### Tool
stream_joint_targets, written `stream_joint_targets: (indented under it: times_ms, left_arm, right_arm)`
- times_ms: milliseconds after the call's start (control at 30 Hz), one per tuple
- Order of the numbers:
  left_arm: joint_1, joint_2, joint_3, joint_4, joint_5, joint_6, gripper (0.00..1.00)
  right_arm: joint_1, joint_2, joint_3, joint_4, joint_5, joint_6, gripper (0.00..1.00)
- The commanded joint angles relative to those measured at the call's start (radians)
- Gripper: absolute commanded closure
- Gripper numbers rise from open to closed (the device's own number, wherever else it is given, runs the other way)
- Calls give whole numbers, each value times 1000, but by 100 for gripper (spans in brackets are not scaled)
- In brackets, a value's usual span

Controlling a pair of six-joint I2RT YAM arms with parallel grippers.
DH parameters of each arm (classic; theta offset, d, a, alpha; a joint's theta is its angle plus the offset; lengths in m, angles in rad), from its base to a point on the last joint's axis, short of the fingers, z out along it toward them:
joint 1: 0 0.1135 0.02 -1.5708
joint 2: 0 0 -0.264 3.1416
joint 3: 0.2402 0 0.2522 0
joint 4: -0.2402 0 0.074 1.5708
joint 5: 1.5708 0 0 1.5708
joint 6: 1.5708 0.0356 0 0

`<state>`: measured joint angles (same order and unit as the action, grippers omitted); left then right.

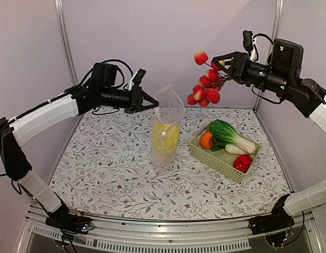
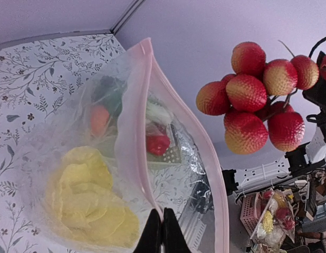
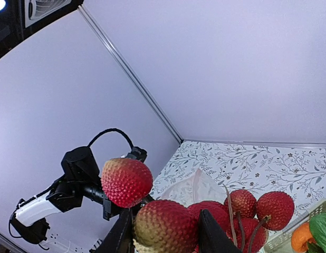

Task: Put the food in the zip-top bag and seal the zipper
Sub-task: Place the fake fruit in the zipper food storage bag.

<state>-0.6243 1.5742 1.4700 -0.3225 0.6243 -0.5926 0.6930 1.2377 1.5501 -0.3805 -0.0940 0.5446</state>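
Status: roughly one item of five bagged, nothing sealed.

- table (image 1: 110,174): zip-top bag (image 1: 171,108) stands upright around the middle, mouth up and open. Pale green basket (image 1: 211,158) sits just right of it, not touching as far as I can tell.
- napa cabbage (image 1: 165,139): already in the bag, sitting at the bottom.
- cluster of red-pink fruits (image 1: 205,87): in the air, up and right of the bag mouth, over the far left corner of the basket. Not in yet.
- green leafy vegetable (image 1: 226,134), orange (image 1: 206,140) and red fruit (image 1: 242,163): all lying in the basket.
- zipper (image 2: 146,52): the two lips bow well apart. Sealing is not started.

My read: the current step is dropping the cluster in. After that, three basket items and then the zipper.

Arms:
- Left arm comes in from the left, forearm about level and well above the table. The left fingers (image 2: 162,234) are together, pinched on the left end of the bag's mouth strip, holding the bag up.
- Right arm reaches in high from the right with the wrist pointing left. The right fingers (image 1: 220,63) are clamped on the cluster at its upper end, one fruit between them and the rest hanging below. They sit higher than the bag mouth and to its right, not yet above it.
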Motion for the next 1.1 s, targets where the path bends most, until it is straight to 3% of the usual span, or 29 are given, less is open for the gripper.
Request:
stream_joint_targets:
  times_ms: [0,233,667,867,1067]
  left_arm:
    - [-24,34,54,28,25,-4,100]
    - [-40,64,86,28,32,-7,100]
    - [-43,66,92,27,33,-5,100]
    - [-40,53,91,4,16,16,100]
    - [-34,43,87,-17,12,31,100]
  right_arm:
    - [46,63,130,110,-68,8,87]
    - [116,185,244,149,-109,5,87]
    - [177,284,143,197,-140,79,88]
    - [176,255,67,146,-97,68,88]
    - [176,229,49,-7,24,-30,89]
